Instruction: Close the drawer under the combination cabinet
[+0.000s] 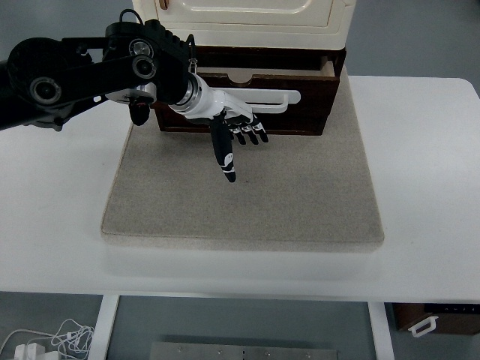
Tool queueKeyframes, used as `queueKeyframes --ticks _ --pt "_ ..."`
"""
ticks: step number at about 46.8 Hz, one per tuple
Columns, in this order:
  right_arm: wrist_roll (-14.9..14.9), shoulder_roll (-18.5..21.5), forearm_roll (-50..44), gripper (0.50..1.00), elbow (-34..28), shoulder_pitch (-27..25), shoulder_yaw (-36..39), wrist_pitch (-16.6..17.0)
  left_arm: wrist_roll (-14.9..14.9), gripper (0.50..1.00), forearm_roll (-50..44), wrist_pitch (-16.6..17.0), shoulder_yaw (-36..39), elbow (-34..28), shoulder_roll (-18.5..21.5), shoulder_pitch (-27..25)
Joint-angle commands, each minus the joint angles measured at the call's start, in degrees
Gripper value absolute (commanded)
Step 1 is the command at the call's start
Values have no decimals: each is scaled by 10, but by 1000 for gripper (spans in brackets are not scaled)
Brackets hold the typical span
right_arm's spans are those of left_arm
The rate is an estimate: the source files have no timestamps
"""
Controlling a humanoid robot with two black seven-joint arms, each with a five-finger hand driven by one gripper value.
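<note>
Grey mat [247,195] lies bare before drawer [247,105].
</note>
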Motion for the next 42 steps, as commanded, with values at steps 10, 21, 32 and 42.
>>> queueKeyframes --ticks 10,21,32,42 --pt "0 0 0 952 0 0 0 0 0 1000 5 9 -9 25 -7 6" --pt "0 0 0 952 0 0 0 0 -1 1000 3 25 -9 37 -7 10" --pt "0 0 0 952 0 0 0 0 -7 1000 2 25 -10 66 -7 10" --pt "0 0 0 952 0 0 0 -1 -7 1000 3 25 -10 76 -8 10"
